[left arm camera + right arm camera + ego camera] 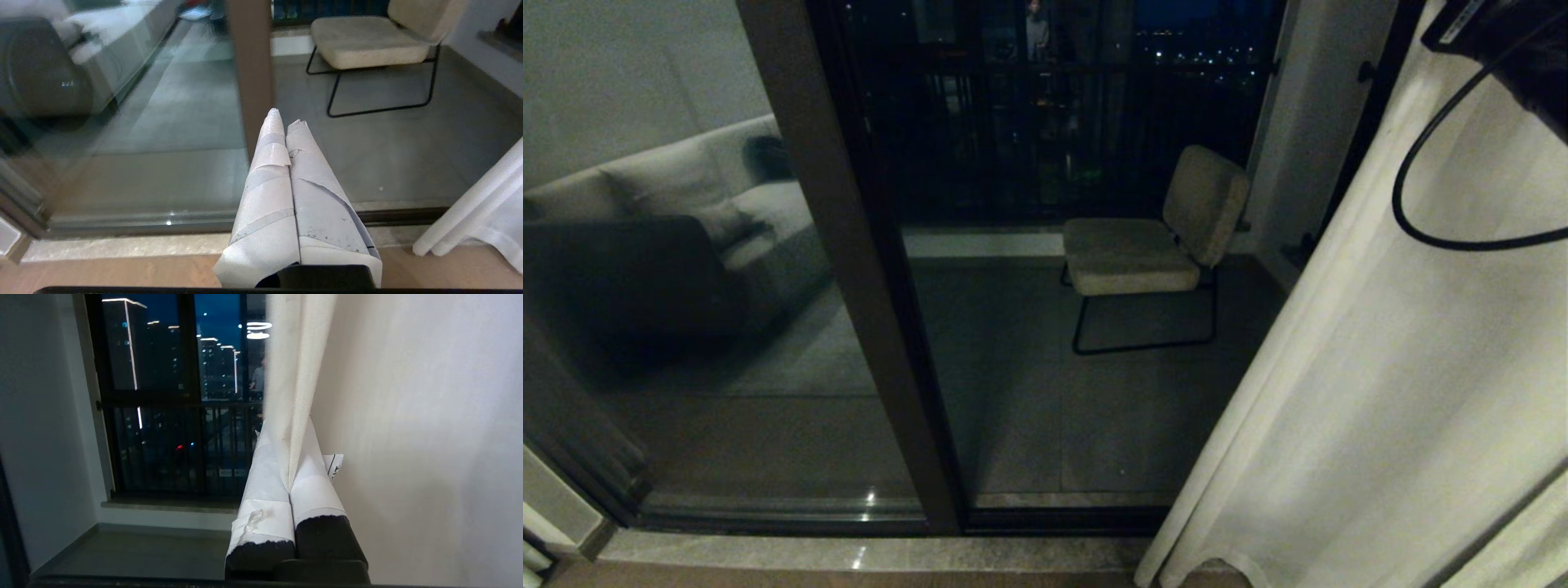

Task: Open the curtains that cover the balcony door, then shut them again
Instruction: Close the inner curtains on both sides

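The cream curtains (1405, 367) hang at the right of the head view, drawn aside, their hem reaching the floor (482, 204). The balcony door (866, 286), with its dark brown frame and glass, stands uncovered in the middle and on the left. My right arm (1519, 49) is raised at the top right, against the fabric. In the right wrist view, my right gripper (288, 433) is shut on the curtain's front edge (294, 375), and a fold runs down between its white-taped fingers. My left gripper (286, 116) is shut and empty, held low in front of the door frame.
A beige cushioned chair (1152, 237) on a black frame stands on the balcony, before the black railing (1045, 122). The left pane reflects a sofa (670, 212). A stone sill and door track (849, 555) run along the floor. A black cable (1413, 163) loops over the curtain.
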Controlling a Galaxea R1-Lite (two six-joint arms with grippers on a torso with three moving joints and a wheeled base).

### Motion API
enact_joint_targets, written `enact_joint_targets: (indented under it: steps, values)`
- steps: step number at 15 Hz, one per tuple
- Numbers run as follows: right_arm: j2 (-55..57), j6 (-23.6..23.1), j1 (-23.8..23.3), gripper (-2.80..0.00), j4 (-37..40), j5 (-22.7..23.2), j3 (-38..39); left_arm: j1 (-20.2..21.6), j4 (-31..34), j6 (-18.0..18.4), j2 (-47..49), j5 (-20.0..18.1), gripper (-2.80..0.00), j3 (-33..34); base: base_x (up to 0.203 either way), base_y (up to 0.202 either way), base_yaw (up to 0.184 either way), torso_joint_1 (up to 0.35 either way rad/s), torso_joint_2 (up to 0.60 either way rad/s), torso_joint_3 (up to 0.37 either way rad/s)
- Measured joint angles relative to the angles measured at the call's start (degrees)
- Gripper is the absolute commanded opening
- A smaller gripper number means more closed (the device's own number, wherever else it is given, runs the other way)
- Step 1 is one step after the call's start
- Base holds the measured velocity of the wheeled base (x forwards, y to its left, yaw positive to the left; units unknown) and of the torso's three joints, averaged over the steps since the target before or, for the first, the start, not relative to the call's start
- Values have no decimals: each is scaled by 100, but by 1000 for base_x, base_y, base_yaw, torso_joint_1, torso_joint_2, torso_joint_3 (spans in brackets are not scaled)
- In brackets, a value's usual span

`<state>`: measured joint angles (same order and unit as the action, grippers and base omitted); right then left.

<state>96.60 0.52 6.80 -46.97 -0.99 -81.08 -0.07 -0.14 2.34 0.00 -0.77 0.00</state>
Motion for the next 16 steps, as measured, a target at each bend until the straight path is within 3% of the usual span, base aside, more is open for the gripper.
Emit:
enact_joint_targets:
  steps: [16]
  values:
    - [276, 0, -9, -280, -7, 0, -270, 0, -2, 0, 0, -1, -280, 0, 0, 193, 1, 1, 3, 2]
